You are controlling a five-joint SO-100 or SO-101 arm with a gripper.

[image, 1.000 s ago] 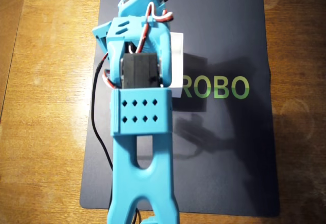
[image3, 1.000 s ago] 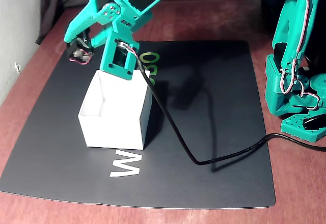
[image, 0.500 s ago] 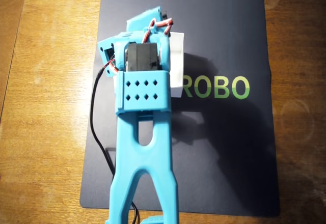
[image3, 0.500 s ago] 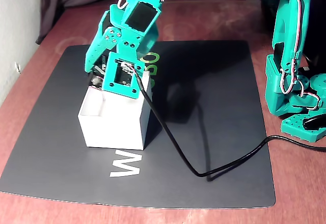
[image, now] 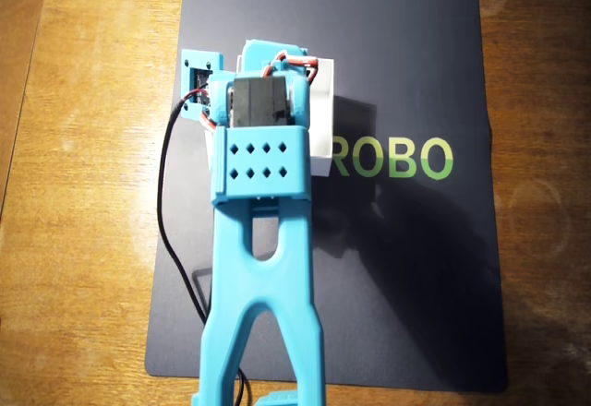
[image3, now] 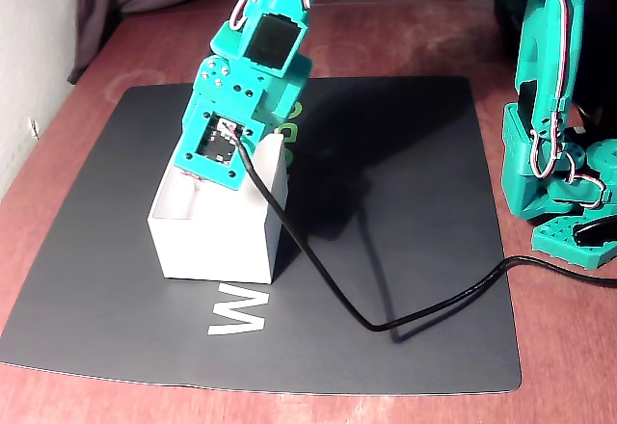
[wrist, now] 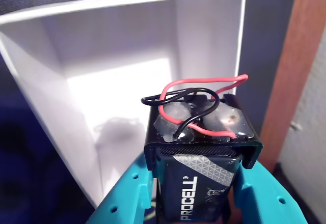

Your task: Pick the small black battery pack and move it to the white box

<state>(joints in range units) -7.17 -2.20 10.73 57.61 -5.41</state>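
Observation:
In the wrist view my gripper (wrist: 199, 196) is shut on the small black battery pack (wrist: 204, 142), which has red and black wires looped on top and a PROCELL cell inside. The teal fingers (wrist: 119, 201) clamp its two sides. The pack hangs over the open mouth of the white box (wrist: 127, 81), just at its near edge. In the fixed view the wrist reaches down into the top of the white box (image3: 217, 241), and the fingertips and pack are hidden behind it. In the overhead view the arm covers most of the white box (image: 320, 125).
The box stands on a dark mat (image: 416, 268) with "ROBO" lettering, on a wooden table (image: 83, 148). A black cable (image3: 318, 279) trails from the wrist across the mat. The arm's base (image3: 559, 154) stands at the right in the fixed view.

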